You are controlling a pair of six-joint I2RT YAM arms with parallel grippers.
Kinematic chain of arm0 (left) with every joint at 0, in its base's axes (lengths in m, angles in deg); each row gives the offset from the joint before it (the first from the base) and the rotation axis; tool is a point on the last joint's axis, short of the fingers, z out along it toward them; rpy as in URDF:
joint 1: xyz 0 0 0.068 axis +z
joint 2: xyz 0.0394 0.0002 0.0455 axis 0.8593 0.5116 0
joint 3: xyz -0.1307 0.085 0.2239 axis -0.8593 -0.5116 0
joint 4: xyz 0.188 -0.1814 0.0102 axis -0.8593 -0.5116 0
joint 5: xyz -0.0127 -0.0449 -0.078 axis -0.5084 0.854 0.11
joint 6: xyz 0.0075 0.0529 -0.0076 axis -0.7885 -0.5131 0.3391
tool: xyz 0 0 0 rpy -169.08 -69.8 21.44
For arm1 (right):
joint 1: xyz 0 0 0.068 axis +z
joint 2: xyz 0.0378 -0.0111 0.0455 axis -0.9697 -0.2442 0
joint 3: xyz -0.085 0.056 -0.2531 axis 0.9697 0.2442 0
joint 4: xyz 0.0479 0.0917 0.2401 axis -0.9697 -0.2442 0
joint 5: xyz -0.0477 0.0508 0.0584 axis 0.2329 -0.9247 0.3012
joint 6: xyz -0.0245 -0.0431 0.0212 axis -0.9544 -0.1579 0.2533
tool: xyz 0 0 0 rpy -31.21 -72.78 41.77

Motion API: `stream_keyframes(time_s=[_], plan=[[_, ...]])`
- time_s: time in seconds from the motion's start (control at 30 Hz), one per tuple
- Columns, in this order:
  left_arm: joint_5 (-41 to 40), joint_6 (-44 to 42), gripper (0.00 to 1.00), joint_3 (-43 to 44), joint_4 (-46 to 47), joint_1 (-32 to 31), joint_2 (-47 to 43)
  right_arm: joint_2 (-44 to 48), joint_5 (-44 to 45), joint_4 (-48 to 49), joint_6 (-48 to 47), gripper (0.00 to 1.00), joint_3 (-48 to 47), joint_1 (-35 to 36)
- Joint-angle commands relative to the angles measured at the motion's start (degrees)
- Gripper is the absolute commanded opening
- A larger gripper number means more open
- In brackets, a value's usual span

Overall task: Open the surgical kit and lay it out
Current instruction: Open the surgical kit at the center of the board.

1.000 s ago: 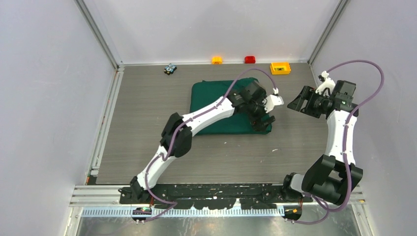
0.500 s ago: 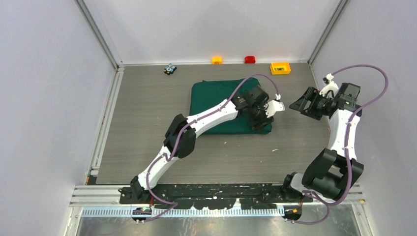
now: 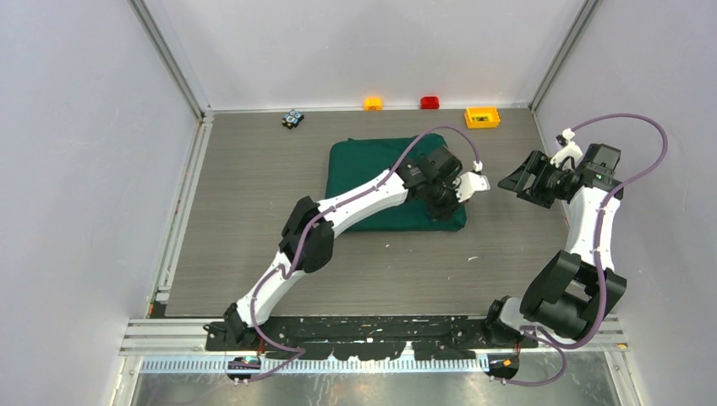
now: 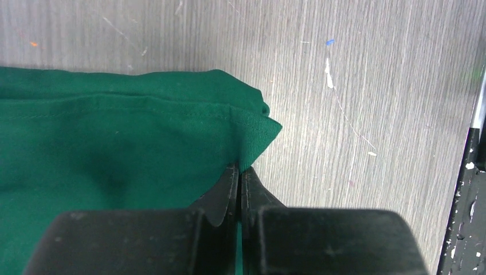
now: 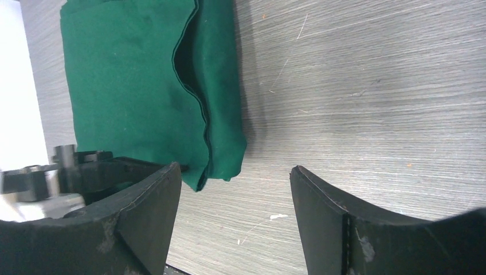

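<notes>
The surgical kit is a folded dark green cloth bundle [image 3: 372, 182] lying flat in the middle of the grey table [image 3: 254, 245]; nothing inside it shows. My left gripper [image 3: 448, 207] sits at the bundle's near right corner. In the left wrist view its jaws [image 4: 239, 172] are pressed together with a fold of the green cloth [image 4: 114, 143] pinched between them. My right gripper [image 3: 516, 182] hangs to the right of the bundle, apart from it. Seen from the right wrist, it [image 5: 236, 172] stands open over bare table beside the cloth's corner [image 5: 132, 74].
A yellow box [image 3: 482, 117], a red block [image 3: 430, 102], an orange block [image 3: 373, 103] and a small black-and-blue item [image 3: 293, 118] line the far edge. Walls close in the left, right and back sides.
My left gripper has closed on the near right corner of the green cloth. The right arm drew back slightly to the right, then held still, jaws unchanged.
</notes>
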Motion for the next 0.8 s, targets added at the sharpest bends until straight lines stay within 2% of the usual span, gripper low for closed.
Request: stream_keyframes(time_s=[0.0, 0.13, 0.23, 0.33, 0.43, 0.6, 0.73, 0.77], plan=[[-4.64, 1.04, 0.0, 0.25, -2.1, 0.81, -10.18, 0.0, -1.25, 0.42, 0.05, 0.74, -0.67, -0.42], [-9.2, 2.25, 0.0, -5.11, -1.27, 4.8, -17.97, -0.09, -2.28, 0.41, -0.06, 0.74, -0.45, -0.46], [-9.79, 4.24, 0.0, -11.48, -1.61, 10.91, -25.67, 0.04, -3.71, 0.74, -0.06, 0.74, -0.12, -0.46], [-9.32, 4.5, 0.0, -21.28, -0.92, 17.12, -35.39, 0.09, -4.0, 1.01, -0.14, 0.74, 0.16, -0.42], [-13.14, 5.45, 0.0, -33.15, 1.95, 24.02, -46.28, -0.27, -3.39, 1.03, -0.16, 0.74, 0.34, -0.43], [-21.94, 6.75, 0.0, -54.11, 6.72, 43.91, -67.03, -1.22, -3.42, 1.29, 0.03, 0.74, 0.51, -0.33], [-32.12, 1.55, 0.0, -69.64, 10.28, 59.28, -77.67, -2.18, -3.21, 0.87, -0.46, 0.75, 0.09, 0.44], [-35.94, -0.55, 0.05, -73.63, 11.65, 62.1, -79.47, -2.07, -2.66, 0.9, -0.61, 0.75, 0.01, 1.11]])
